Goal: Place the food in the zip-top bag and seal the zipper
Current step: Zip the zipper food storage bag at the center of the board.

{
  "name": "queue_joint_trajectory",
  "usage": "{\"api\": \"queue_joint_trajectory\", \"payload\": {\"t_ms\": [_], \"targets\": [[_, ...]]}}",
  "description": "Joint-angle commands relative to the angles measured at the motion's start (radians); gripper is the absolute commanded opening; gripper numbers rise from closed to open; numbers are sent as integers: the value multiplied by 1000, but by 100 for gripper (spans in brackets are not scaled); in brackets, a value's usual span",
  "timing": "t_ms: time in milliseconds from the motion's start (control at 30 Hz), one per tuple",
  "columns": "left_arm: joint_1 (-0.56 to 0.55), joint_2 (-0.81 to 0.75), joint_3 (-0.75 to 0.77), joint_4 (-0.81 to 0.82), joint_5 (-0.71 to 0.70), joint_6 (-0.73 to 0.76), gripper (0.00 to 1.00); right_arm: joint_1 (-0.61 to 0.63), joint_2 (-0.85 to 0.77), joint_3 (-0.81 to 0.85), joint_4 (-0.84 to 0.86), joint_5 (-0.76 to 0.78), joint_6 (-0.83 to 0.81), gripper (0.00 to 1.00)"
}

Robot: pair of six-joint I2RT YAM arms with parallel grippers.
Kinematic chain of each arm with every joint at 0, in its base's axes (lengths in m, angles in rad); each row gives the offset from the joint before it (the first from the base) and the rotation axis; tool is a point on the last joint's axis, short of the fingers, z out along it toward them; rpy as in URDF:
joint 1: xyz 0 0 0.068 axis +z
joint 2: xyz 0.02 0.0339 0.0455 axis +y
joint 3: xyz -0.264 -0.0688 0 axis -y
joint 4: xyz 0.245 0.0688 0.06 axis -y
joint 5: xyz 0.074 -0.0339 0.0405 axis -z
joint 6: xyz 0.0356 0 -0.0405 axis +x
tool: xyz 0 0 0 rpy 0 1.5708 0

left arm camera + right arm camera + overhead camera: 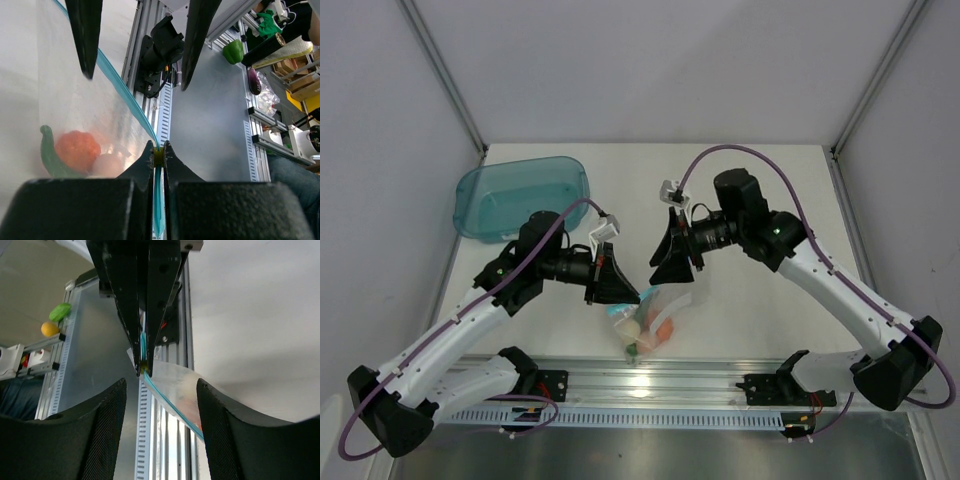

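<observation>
The zip-top bag [655,312] hangs above the table's front edge, held up by one end. Inside it lie the orange fruit [77,150], the green vegetable [47,155] and the cream egg [107,165]. My left gripper [623,293] is shut on the bag's light-blue zipper [125,92] at one end; the strip sits between its jaws [159,148]. My right gripper [672,265] is open. The zipper [170,400] runs slanting across the gap between its fingers [107,425], closer to the right one, and I cannot tell whether it touches. The right gripper's midpoint [161,385] faces the left gripper.
A teal tub [520,195] stands at the table's back left. An aluminium rail [650,385] runs along the front edge below the bag. A toy green pepper [233,50] and an eggplant [254,82] lie beyond the table.
</observation>
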Motion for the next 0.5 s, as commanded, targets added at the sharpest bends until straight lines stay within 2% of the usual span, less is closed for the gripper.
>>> {"api": "queue_joint_trajectory", "payload": {"t_ms": [0, 300, 467], "targets": [[9, -23, 55, 7, 45, 33, 1, 26, 18, 62, -102, -60, -100, 61], [9, -17, 64, 10, 63, 32, 1, 89, 75, 69, -153, -60, -134, 48], [9, -17, 69, 3, 66, 35, 1, 104, 84, 63, -149, -53, -133, 45]]}}
